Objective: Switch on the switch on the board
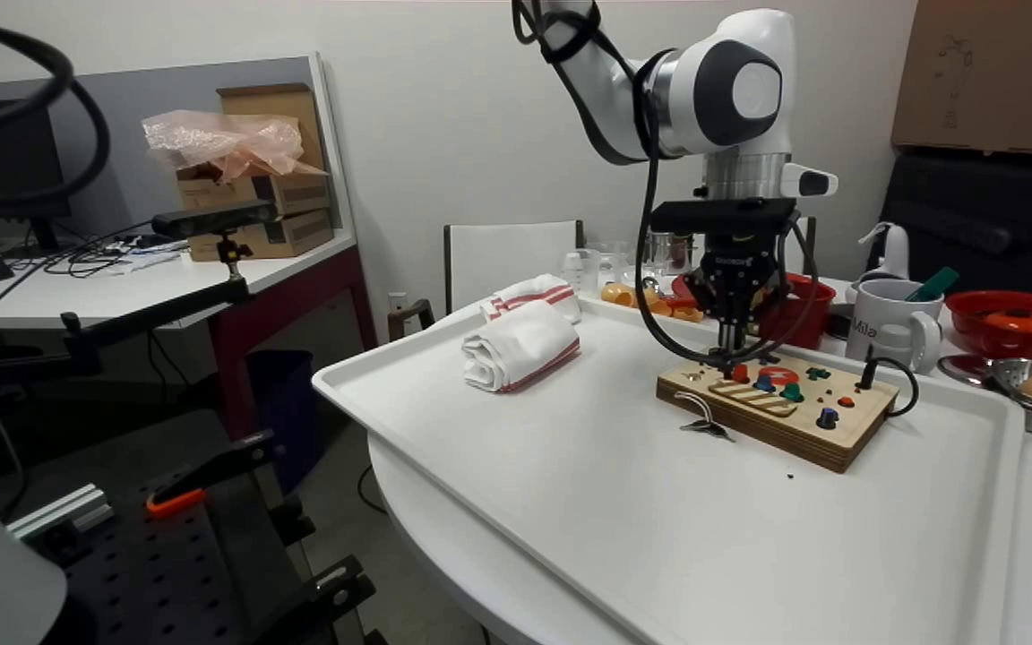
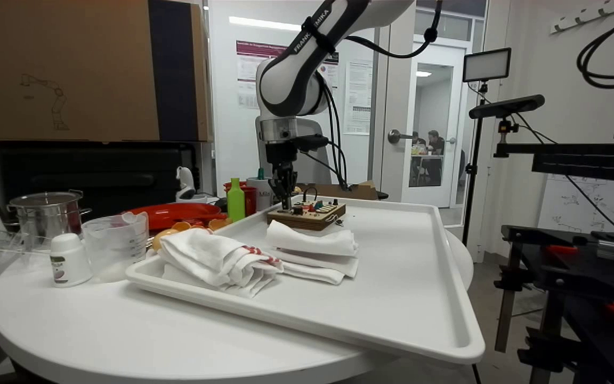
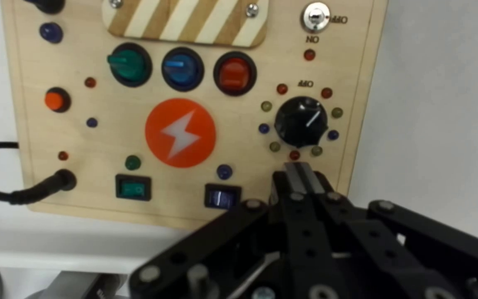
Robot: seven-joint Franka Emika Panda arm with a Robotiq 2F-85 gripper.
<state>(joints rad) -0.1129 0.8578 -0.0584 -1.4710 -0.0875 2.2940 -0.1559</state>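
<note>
While I watch from afar, the round white surface (image 2: 126, 336) is the biggest thing before me, with a shallow white tray (image 1: 588, 502) lying across it. My arm (image 1: 691, 112) reaches down over that tray, where the wooden board (image 3: 243, 124) lies flat near one rim; two folded white cloths (image 1: 520, 349) with red stripes lie apart from it. My pincer (image 3: 304, 176) points down over one corner of the board, its fingertips drawn fully together and gripping nothing; I can't tell whether they touch the wood. Its black linkage blocks my sight of that corner, and in an exterior view a loop of dark cable (image 1: 643, 269) crosses in front of it. Just past the tray's rim stand a red container (image 1: 820, 312) and a white mug (image 1: 874, 322). On the board, a black dial (image 3: 301, 121) shows just beyond the fingertips; smaller are the blue rocker switch (image 3: 222, 198) near the pincer, the green rocker switch (image 3: 133, 187) farther along that edge, and the key switch (image 3: 315, 17) by the opposite edge.
</note>
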